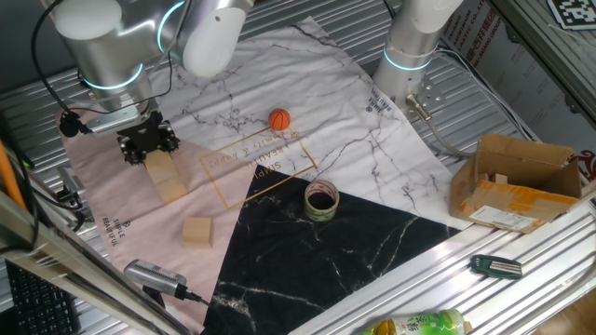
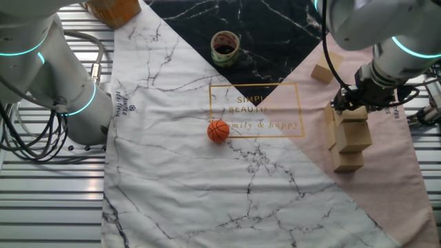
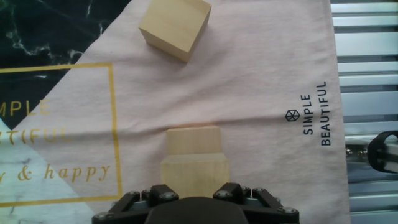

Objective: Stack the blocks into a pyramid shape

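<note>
A stack of light-tan wooden blocks (image 1: 168,179) stands on the pink cloth, several cubes tall and wide in the other fixed view (image 2: 353,138). My gripper (image 1: 147,141) sits right on top of it, its fingers flanking the top block (image 2: 351,114). In the hand view the top block (image 3: 194,177) fills the space just ahead of the gripper body (image 3: 194,210), with a lower block (image 3: 193,140) beyond it. The fingertips are hidden, so I cannot make out whether they press on the block. One loose block (image 1: 197,232) lies apart on the pink cloth (image 3: 174,28).
An orange ball (image 1: 279,119) rests on the white marble cloth. A tape roll (image 1: 321,200) lies on the black cloth. A brown cardboard box (image 1: 521,181) and a bottle (image 1: 414,326) sit off the cloths. A second arm's base (image 1: 410,46) stands at the back.
</note>
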Motion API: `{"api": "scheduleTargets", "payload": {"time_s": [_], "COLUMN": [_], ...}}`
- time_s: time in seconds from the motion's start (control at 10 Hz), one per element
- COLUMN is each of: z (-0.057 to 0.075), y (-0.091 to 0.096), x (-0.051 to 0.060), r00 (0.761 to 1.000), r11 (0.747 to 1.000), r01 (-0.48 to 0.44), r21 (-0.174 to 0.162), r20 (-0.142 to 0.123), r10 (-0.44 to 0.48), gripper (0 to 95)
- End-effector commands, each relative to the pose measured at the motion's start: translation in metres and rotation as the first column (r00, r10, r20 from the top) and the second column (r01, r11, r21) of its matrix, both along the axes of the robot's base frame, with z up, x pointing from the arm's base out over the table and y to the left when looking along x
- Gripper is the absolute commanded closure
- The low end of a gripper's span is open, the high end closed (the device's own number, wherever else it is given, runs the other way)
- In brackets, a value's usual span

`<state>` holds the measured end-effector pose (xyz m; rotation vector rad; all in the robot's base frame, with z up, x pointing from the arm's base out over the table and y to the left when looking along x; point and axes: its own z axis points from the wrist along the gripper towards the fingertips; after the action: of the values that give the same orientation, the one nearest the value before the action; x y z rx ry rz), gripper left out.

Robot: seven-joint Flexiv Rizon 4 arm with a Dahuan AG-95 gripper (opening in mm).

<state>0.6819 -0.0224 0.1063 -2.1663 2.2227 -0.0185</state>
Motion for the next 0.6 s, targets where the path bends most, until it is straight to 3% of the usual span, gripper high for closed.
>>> {"api": "scheduleTargets", "payload": {"time_s": [0.1, 0.6], "z": [-0.0004, -0.0014], "y": [-0.0006, -0.0022], "x": [0.0001, 0.0], "r00": [1.0, 1.0], "r11": [1.0, 1.0], "r01": [0.004, 0.008], "r21": [-0.003, -0.005], "r20": [0.001, 0.004], "r10": [-0.004, -0.007], "gripper": [95.0, 95.0]}}
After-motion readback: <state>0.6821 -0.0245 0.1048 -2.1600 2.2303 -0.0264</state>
